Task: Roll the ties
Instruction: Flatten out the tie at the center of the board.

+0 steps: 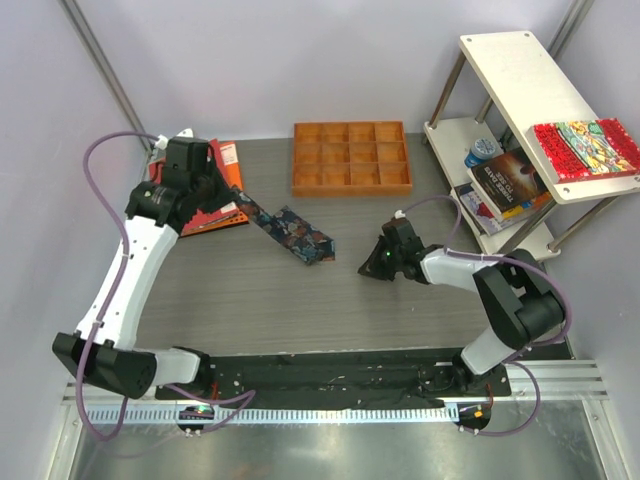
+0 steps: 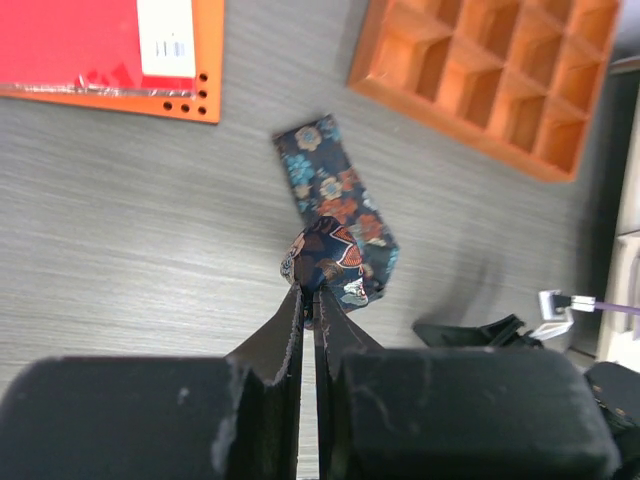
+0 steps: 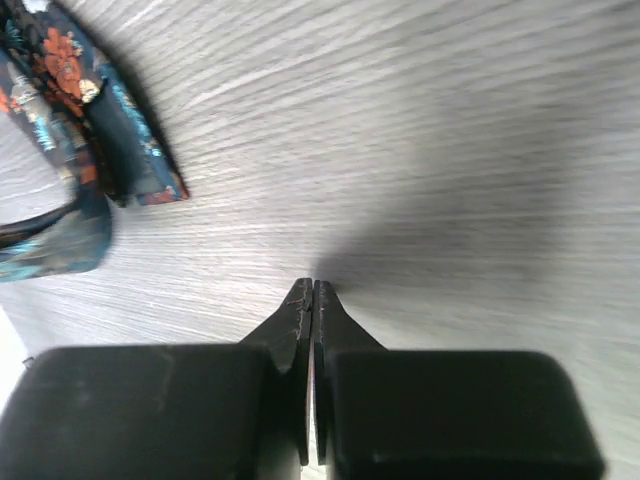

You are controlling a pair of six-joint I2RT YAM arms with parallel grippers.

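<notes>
Looking down from above, the top camera finds the necktie (image 1: 298,236) as a slanted strip left of the middle of the table (image 1: 300,310). One end sits at the left gripper (image 1: 240,206) and the other points toward the centre. The right gripper (image 1: 365,268) sits low just beside that far end, apart from the cloth. An orange tray (image 1: 350,158) lies at the far edge. A red folder (image 1: 228,160) sits in the far left corner under the left arm, and a shelf (image 1: 520,70) of books (image 1: 505,185) stands off the right edge.

Over to the left wrist camera: the fingers are pinched tight on the near end of the necktie (image 2: 335,200), and the fabric hangs from the tips toward the table. Below the fingers the strip slopes down to the part lying doubled on the table, so the roll has not begun, with the whole length left to wind. The folder (image 2: 110,50) is well clear on the left.

Now the right wrist camera: the fingers are pressed together with nothing between them, hovering over bare wood. The necktie (image 3: 90,130) shows at the upper left, doubled over itself with a loose loop. That loose fold, more than any neighbour, looks like the thing that could spoil a tidy roll.
</notes>
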